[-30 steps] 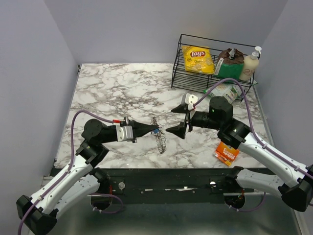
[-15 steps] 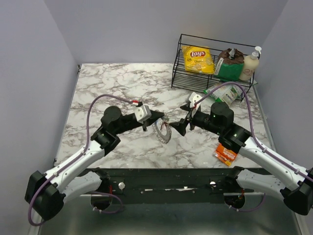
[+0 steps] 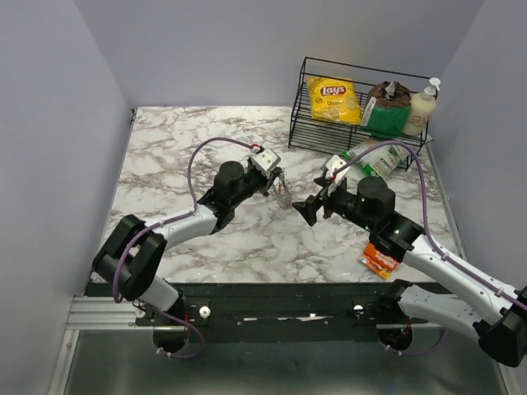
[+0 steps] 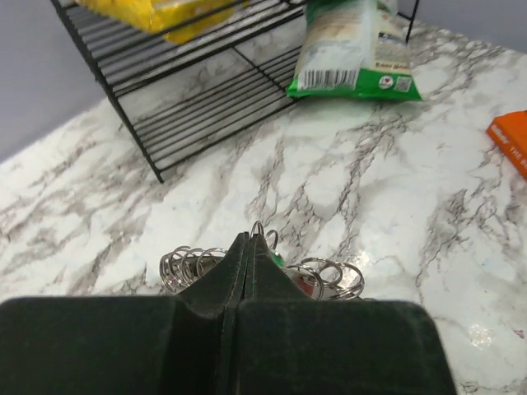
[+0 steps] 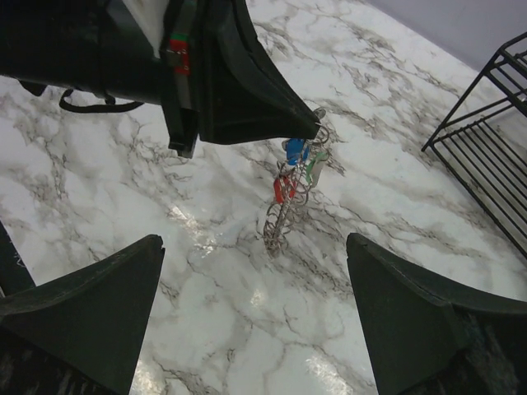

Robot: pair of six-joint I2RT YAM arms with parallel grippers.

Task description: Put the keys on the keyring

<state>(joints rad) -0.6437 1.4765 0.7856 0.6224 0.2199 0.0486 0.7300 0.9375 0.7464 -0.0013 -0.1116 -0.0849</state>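
My left gripper (image 3: 278,178) is shut on the top of the keyring (image 3: 285,192) and holds it hanging on edge above the marble. In the right wrist view the grey coiled keyring (image 5: 280,220) hangs from the left gripper's tip (image 5: 305,127). A blue key (image 5: 293,151), a pale green key (image 5: 315,169) and a red key (image 5: 282,188) hang among its coils. In the left wrist view the shut fingertips (image 4: 249,241) cover the ring's middle, and its loops (image 4: 185,265) stick out on both sides. My right gripper (image 3: 311,199) is open and empty, just right of the ring and facing it.
A black wire rack (image 3: 362,140) stands at the back right with a yellow chips bag (image 3: 333,99), a green packet (image 3: 387,115) and a bottle (image 3: 421,109). A green-and-white packet (image 3: 375,156) lies in front of it. An orange packet (image 3: 381,259) lies front right.
My left arm has swung forward and to the right, lowering the keyring and carrying it toward the rack. My right gripper has shifted slightly right and stays open.
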